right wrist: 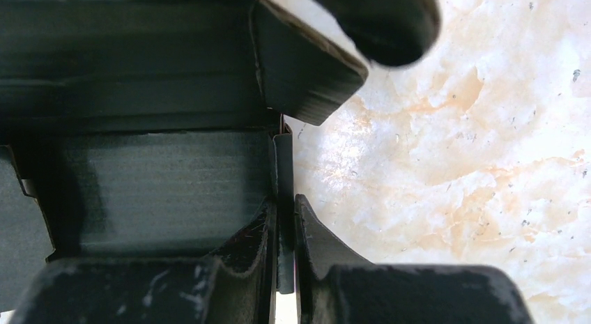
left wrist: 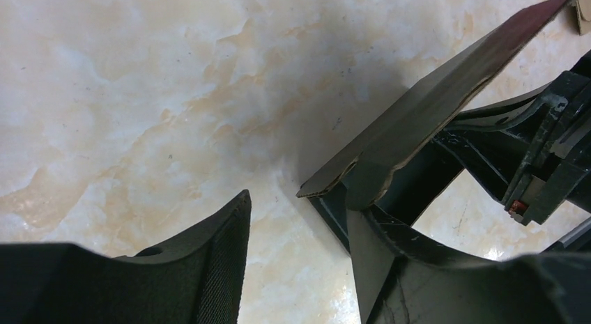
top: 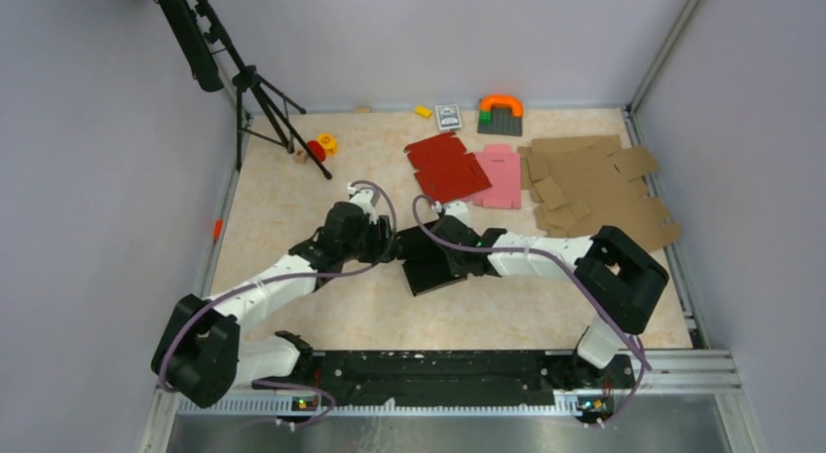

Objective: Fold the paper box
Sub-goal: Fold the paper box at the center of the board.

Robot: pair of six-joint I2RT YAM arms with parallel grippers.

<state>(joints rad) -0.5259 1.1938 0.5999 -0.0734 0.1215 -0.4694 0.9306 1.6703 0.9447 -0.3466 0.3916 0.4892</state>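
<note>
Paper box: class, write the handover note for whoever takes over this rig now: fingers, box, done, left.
Right gripper: fingers shut on a thin panel edge of the paper box.
Left gripper: open at the box's left edge, beside a raised flap, holding nothing.
Box: on the table, between both arms.
Done: some panels raised.
Left: the rest of the folding; not yet a closed box.

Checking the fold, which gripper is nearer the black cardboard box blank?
Right: the right gripper is shut on the black box blank; left gripper, open, sits at its raised flap.
</note>
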